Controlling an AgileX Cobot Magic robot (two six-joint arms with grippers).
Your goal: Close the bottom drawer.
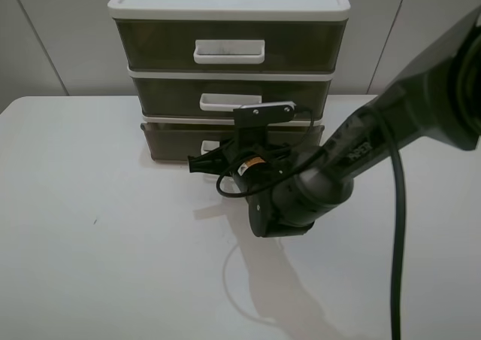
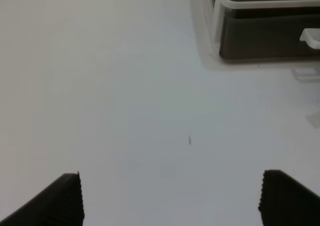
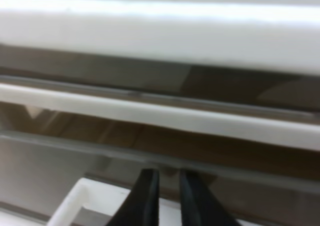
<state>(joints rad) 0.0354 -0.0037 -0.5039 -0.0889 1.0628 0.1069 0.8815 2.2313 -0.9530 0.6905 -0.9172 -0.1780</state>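
Bottom drawer [image 1: 173,141] sits lowest in the three-drawer unit [image 1: 229,1] at the far middle of the white table [image 1: 90,227]. Its front stands proud of the two drawers above, so it reads as partly open. Long axis runs left-right; closing travel is straight away from the near edge, toward the wall.

Right gripper [image 1: 201,163] is directly in front of the drawer face, near side, pointing at it around the white loop handle [image 3: 75,201]. In the right wrist view the two black fingertips [image 3: 147,196] lie almost together, only a thin gap between them, with nothing clamped. Tips are at or just short of the drawer front; contact cannot be confirmed. Judgement: right arm is the working arm, and a push along the pointing direction should seat the drawer.

Left gripper [image 2: 170,198] hovers over bare table, well to the left of the unit, jaws wide apart and empty.

Materials: drawer walls are smoky brown translucent plastic, smooth and glossy; frame rails and top are opaque white plastic; handle is a white rectangular loop. Finger pads on the left gripper are black and ribbed. The light unit may slide back when pushed.
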